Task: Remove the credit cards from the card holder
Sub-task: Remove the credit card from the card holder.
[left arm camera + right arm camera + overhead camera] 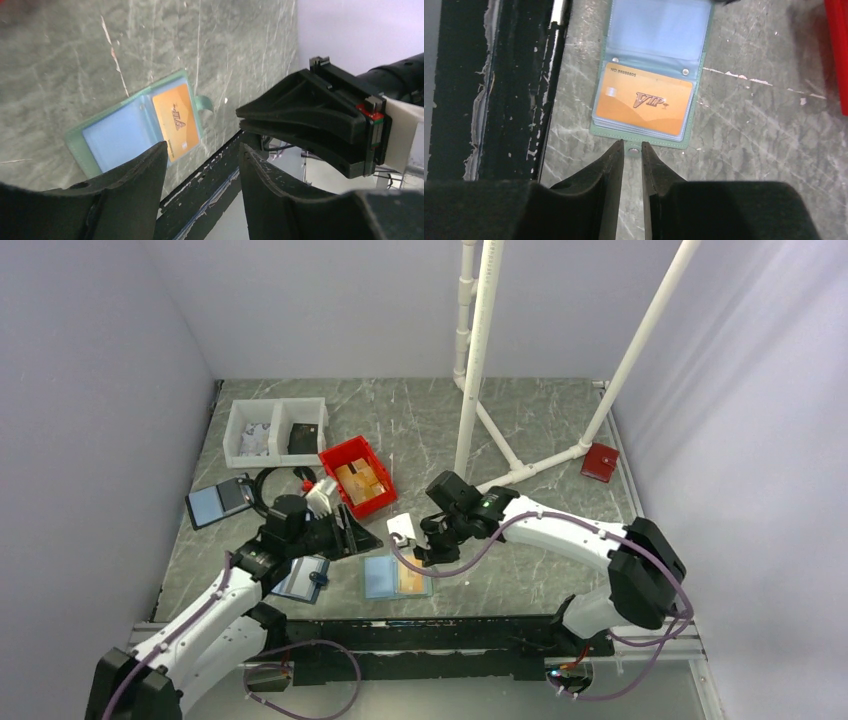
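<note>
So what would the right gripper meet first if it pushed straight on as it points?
The tab of the card holder, right at the tips of the right gripper; past it, the orange card. Whether the tips sit at tab height is unclear.

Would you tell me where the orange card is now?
In the right wrist view, the orange card lies in the panel of the card holder nearest the right gripper, by the front rail.
</note>
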You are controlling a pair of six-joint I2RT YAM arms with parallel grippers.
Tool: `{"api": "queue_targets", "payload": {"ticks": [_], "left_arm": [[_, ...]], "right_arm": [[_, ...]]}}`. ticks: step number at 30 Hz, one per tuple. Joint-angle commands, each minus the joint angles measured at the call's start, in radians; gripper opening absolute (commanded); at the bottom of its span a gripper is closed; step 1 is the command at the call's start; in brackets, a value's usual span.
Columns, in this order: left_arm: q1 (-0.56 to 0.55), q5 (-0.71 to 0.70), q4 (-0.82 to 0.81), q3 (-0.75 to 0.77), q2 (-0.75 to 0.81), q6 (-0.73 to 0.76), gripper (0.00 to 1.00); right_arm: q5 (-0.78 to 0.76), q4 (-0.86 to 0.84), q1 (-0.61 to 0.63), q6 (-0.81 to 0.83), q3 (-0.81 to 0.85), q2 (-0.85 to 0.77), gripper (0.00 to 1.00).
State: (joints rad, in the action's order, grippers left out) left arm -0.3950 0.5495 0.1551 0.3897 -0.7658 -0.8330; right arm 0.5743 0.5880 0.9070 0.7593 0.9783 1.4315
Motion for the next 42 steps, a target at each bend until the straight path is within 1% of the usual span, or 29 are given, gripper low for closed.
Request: {"api": "queue_targets", "payload": {"ticks": [1, 3, 5, 8, 11, 12, 16, 18, 22, 24, 26, 35, 39, 42], "left_arm": [[-0.124, -0.110, -0.215, -0.028, -0.058, -0.078, 0.59], [-0.174, -0.142, -0.278, -0.049, -0.096, -0.102, 0.56], [-0.222, -0.161, -0.351, -0.077, -0.136, -0.132, 0.55], [-0.305, -0.222, -0.439, -0.117, -0.179, -0.176, 0.55], [-0.366, -0.320, -0.413, -0.120, -0.208, -0.191, 0.55], [-0.376, -0.305, -0.397, -0.119, -0.212, -0.193, 0.55], [-0.387, -0.355, -0.321, -0.123, -0.180, -0.177, 0.55], [-0.386, -0.371, -0.317, -0.138, -0.156, -0.173, 0.55], [-0.387, -0.359, -0.387, -0.179, -0.155, -0.175, 0.49], [-0.387, -0.349, -0.440, -0.199, -0.180, -0.181, 0.46], [-0.386, -0.344, -0.509, -0.224, -0.212, -0.195, 0.45], [-0.386, -0.287, -0.639, -0.213, -0.373, -0.176, 0.44], [-0.386, -0.281, -0.699, -0.227, -0.408, -0.199, 0.43], [-0.385, -0.288, -0.705, -0.232, -0.423, -0.208, 0.43]], "right_arm": [[-0.026, -0.052, 0.007, -0.073, 0.021, 0.044, 0.21], [-0.003, -0.033, 0.003, -0.081, 0.037, 0.060, 0.19], [0.035, -0.014, -0.012, -0.097, 0.056, 0.078, 0.14], [0.047, -0.008, -0.019, -0.104, 0.062, 0.103, 0.10], [0.048, -0.003, -0.019, -0.112, 0.066, 0.125, 0.10], [0.048, -0.006, -0.019, -0.113, 0.064, 0.130, 0.10], [0.038, -0.015, -0.019, -0.129, 0.061, 0.162, 0.09], [0.044, -0.024, -0.019, -0.144, 0.063, 0.178, 0.09], [0.066, -0.009, -0.020, -0.172, 0.093, 0.234, 0.06], [0.065, -0.008, -0.020, -0.184, 0.103, 0.257, 0.06], [0.053, -0.010, -0.020, -0.195, 0.108, 0.274, 0.06], [0.002, 0.008, -0.023, -0.176, 0.119, 0.321, 0.05], [-0.001, 0.029, -0.023, -0.157, 0.128, 0.339, 0.05], [-0.015, 0.047, -0.023, -0.142, 0.136, 0.347, 0.05]]}}
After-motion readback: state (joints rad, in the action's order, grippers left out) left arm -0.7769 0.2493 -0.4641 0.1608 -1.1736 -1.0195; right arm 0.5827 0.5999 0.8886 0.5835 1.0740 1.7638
